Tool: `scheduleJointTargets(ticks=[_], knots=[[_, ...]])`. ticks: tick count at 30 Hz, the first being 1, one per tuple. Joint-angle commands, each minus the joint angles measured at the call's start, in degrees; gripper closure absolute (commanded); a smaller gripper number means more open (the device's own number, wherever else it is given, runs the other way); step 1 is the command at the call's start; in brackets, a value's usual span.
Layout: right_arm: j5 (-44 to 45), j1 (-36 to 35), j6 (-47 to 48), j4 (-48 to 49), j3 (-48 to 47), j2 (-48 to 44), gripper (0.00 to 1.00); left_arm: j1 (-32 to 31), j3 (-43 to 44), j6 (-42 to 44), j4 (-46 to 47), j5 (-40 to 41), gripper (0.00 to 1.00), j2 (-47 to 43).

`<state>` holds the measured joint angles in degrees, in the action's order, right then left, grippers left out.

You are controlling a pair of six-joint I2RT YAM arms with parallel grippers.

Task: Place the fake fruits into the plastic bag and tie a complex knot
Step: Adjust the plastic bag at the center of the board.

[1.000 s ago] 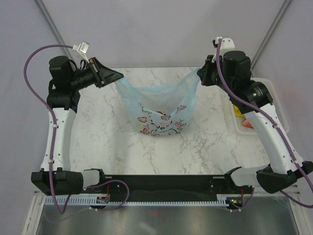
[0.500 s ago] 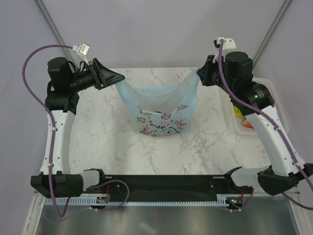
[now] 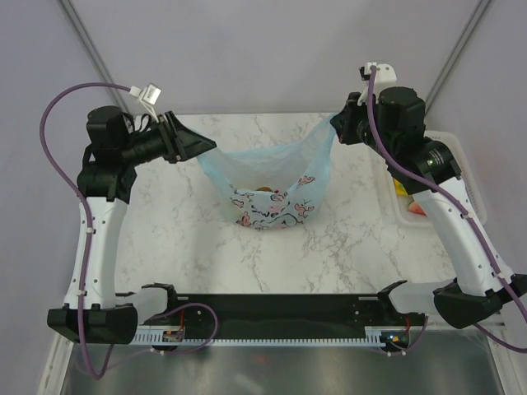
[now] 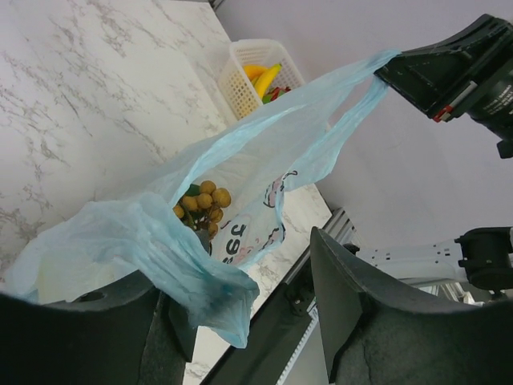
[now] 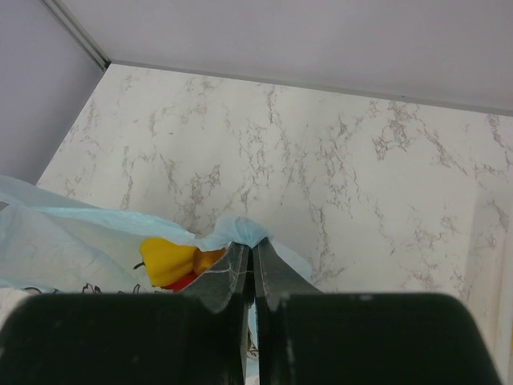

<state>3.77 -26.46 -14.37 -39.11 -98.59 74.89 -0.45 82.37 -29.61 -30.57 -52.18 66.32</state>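
The light-blue plastic bag [image 3: 272,206] stands mid-table, its mouth stretched between my two grippers. My right gripper [image 3: 333,123] is shut on the bag's right handle, and the blue plastic is pinched between its closed fingers in the right wrist view [image 5: 250,255]. My left gripper [image 3: 206,148] is open, its jaws wide apart [image 4: 240,265]. The bag's left handle [image 4: 192,281] only drapes over one finger. Inside the bag I see a tan round cluster [image 4: 200,204], a yellow fruit [image 5: 167,261] and a bit of red beside it.
A white mesh basket [image 3: 409,216] stands at the right table edge under the right arm. It holds yellow bananas [image 4: 260,76] and a red piece. The back wall is close behind both grippers.
My left gripper has opened and swung right and a little nearer, towards the bag. The bag's left handle has slackened. My right gripper has stayed still, shut on its handle.
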Motion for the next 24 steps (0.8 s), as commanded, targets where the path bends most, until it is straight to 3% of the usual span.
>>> scheduleJointTargets(ticks=[1, 6, 8, 12, 17, 24], knots=[[-0.2, 0.1, -0.5, 2.9, 0.2, -1.3, 0.91, -1.6, -0.3, 4.4, -2.1, 3.5, 0.39, -0.8], [0.3, 0.1, -0.5, 2.8, 0.4, -1.7, 0.92, -2.2, 0.2, 6.9, -4.9, 6.8, 0.39, -2.2], [0.6, 0.2, -0.5, 2.8, 0.5, -1.7, 0.93, -2.2, 0.2, 7.7, -6.8, 8.1, 0.45, -2.8], [1.2, 0.2, -0.5, 2.8, 0.2, -1.8, 1.00, -2.2, 2.8, 10.0, -11.3, 9.4, 0.96, -1.6], [4.0, 0.1, -0.4, 0.8, -3.2, -2.0, 1.00, -2.2, 11.3, 11.6, -18.5, 9.5, 0.98, 1.4], [8.4, 0.1, 1.1, -1.4, -11.5, -1.9, 1.00, -2.2, 23.1, 7.0, -19.3, 3.0, 0.98, 6.6]])
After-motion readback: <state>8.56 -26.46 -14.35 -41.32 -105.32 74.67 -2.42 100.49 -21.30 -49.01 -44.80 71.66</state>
